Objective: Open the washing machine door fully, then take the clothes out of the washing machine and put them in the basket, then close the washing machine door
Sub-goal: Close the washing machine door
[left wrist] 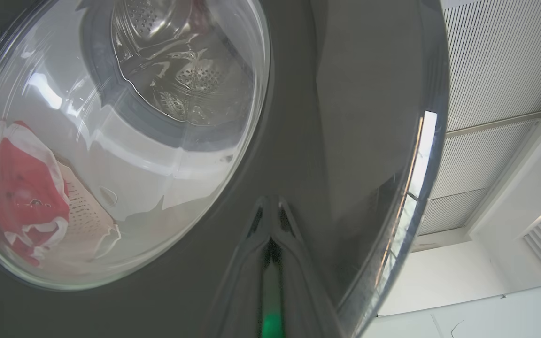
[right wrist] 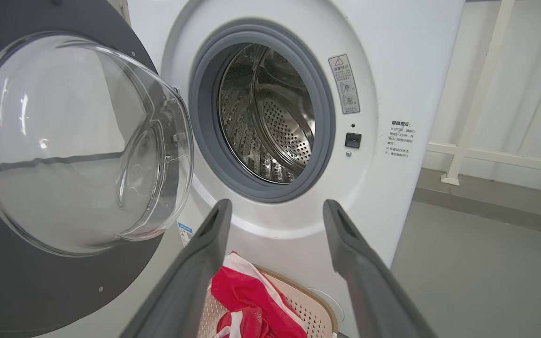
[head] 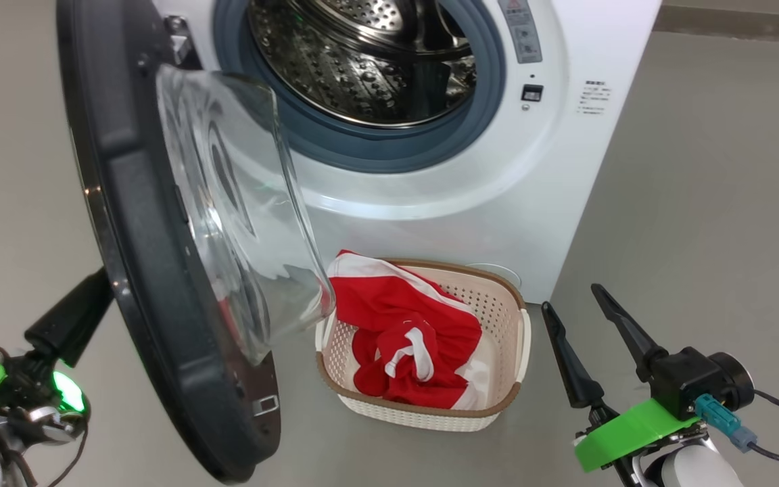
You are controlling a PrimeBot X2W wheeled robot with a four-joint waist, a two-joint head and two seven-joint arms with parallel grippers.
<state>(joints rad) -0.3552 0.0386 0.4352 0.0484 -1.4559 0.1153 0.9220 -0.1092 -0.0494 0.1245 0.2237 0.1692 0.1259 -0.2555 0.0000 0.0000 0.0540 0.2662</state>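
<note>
The left gripper [head: 82, 304] is holding its fingers pressed together on nothing, tips right at the dark outer face of the washing machine door [head: 139, 270], which is standing open just ahead of it; I cannot tell whether they are touching. The right gripper [head: 571, 297] is hovering spread wide, grasping nothing. Just to its left, the basket [head: 430, 414] is sitting on the floor, carrying the clothes [head: 403, 318]. Beyond its fingertips the washing machine [head: 565, 169] is standing.

One white washing machine [head: 430, 223] with one round door [head: 132, 203], one cream basket [head: 504, 318] holding one heap of red-and-white clothes [head: 396, 304] whose separate pieces cannot be counted, and two grippers, the left gripper [left wrist: 273, 202] and the right gripper [head: 571, 296], with two dark fingers [head: 572, 365] each.
</note>
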